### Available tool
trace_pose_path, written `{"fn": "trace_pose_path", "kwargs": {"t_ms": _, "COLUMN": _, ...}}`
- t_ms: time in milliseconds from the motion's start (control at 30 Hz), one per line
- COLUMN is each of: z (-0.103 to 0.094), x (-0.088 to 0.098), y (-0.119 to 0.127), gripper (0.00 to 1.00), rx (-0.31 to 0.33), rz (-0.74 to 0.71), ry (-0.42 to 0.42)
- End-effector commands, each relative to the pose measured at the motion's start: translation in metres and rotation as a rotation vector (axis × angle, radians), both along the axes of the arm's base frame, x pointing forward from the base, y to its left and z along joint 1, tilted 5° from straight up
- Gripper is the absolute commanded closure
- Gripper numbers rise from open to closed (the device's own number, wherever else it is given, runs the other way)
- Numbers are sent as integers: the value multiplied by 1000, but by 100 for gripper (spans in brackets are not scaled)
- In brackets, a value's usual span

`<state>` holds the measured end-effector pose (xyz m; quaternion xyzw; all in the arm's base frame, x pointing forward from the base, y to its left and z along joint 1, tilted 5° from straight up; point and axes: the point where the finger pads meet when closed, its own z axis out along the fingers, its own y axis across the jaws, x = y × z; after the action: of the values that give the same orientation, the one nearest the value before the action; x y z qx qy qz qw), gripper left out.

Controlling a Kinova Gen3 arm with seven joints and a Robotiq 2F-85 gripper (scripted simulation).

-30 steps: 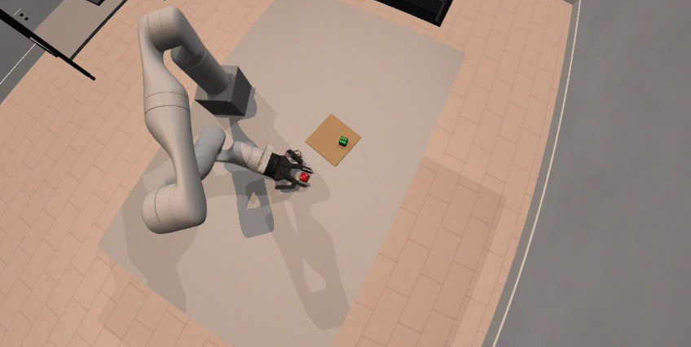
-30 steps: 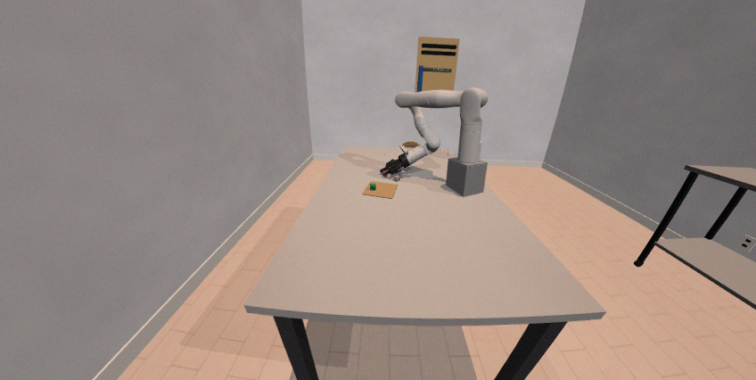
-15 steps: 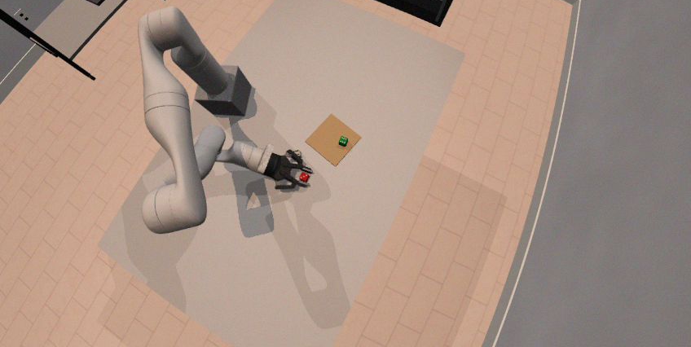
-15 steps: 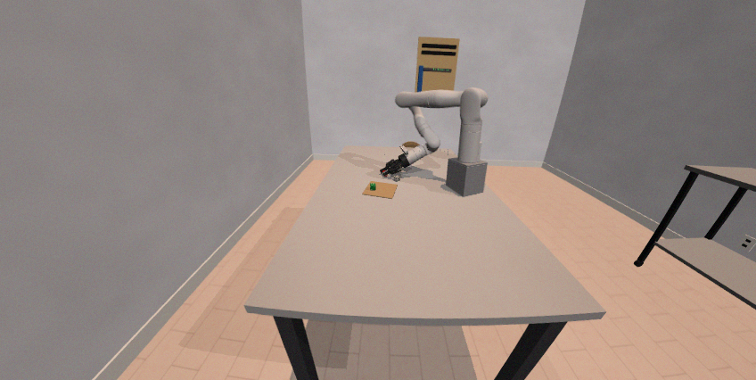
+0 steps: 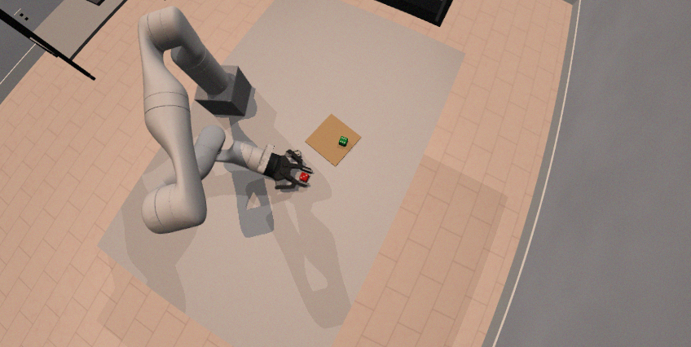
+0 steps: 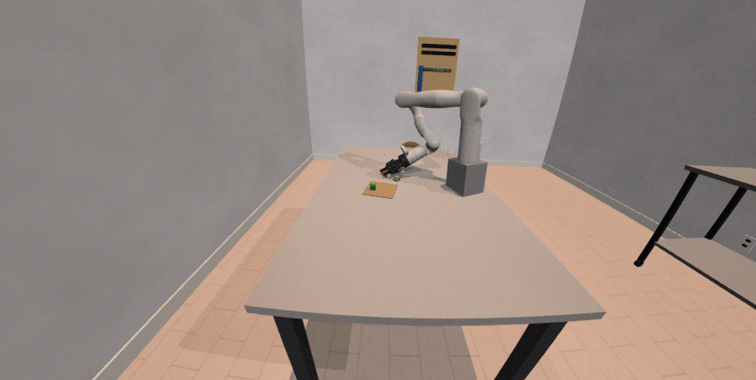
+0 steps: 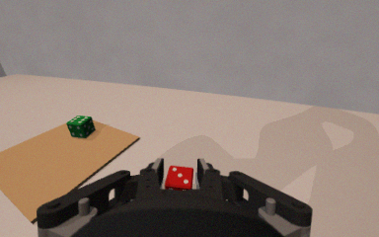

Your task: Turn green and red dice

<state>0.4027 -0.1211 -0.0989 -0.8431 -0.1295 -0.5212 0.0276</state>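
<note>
The green die [image 5: 343, 141] [image 6: 373, 185] [image 7: 81, 126] rests on the tan mat [image 5: 322, 138] [image 6: 386, 193] [image 7: 34, 168] near one corner, with six pips on top. The red die [image 5: 304, 177] [image 7: 180, 178] is off the mat, between the spread fingers of my gripper [image 5: 309, 177] [image 6: 383, 171] [image 7: 180, 167]. Its face towards the wrist camera shows three pips in a diagonal. The gripper is tilted low beside the mat and is open, with narrow gaps beside the red die. A pale patch shows beside that die; I cannot tell whether it is the white die, which I cannot make out elsewhere.
The mat lies flat on the grey-beige table [image 5: 388, 67] [image 6: 419, 259], close to the gripper's side. The arm's base block [image 5: 225, 94] [image 6: 466, 177] stands on the table near its edge. The arm's shadows fall across the table around the gripper.
</note>
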Motion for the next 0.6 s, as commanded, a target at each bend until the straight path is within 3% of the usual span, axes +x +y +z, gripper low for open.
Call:
{"fn": "trace_pose_path", "kwargs": {"t_ms": 0, "z": 1, "x": -1, "y": -1, "gripper": 59, "rx": 0, "rz": 0, "ry": -1}}
{"fn": "trace_pose_path", "kwargs": {"t_ms": 433, "z": 20, "x": -37, "y": -8, "gripper": 59, "rx": 0, "rz": 0, "ry": -1}}
{"fn": "trace_pose_path", "kwargs": {"t_ms": 567, "z": 22, "x": -40, "y": -9, "gripper": 59, "rx": 0, "rz": 0, "ry": -1}}
